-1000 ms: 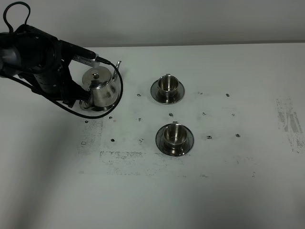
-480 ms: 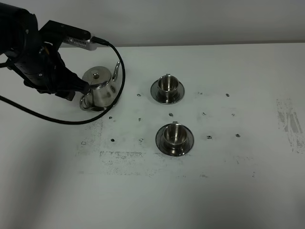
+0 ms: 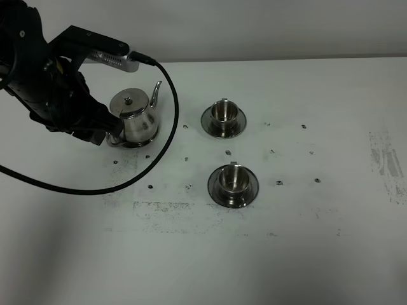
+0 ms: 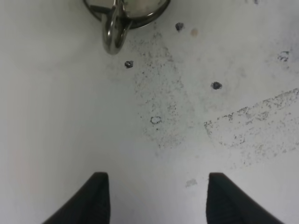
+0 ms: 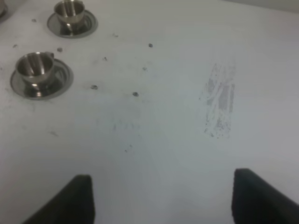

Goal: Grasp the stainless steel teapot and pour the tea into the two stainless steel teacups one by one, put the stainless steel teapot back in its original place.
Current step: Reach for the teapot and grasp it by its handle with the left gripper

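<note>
Exterior high view: at far left the black left arm [image 3: 54, 79] leans over the white table [image 3: 299, 254], its tip just beside the teapot's handle. From the left wrist camera, the left gripper [image 4: 158, 198] has its jaws spread wide with only bare table between them. The loop handle [image 4: 114, 33] lies well apart from the fingertips [image 4: 99, 196].

The teapot [image 3: 135, 117] stands upright, lid on, with the thin spout pointing away from the arm toward the back of the table. A black cable [image 3: 168, 124] curves from the arm around the teapot's right side and trails across the table toward the left.

Right of the teapot, well apart from it, the farther cup [image 3: 222, 112] and the nearer cup [image 3: 232, 180] each sit upright on a round saucer.

A grey scuff mark [image 3: 385, 159] stains the table at far right.

The right gripper [image 5: 170, 200], seen only by its wrist camera, hangs with jaws apart and empty above bare table
</note>
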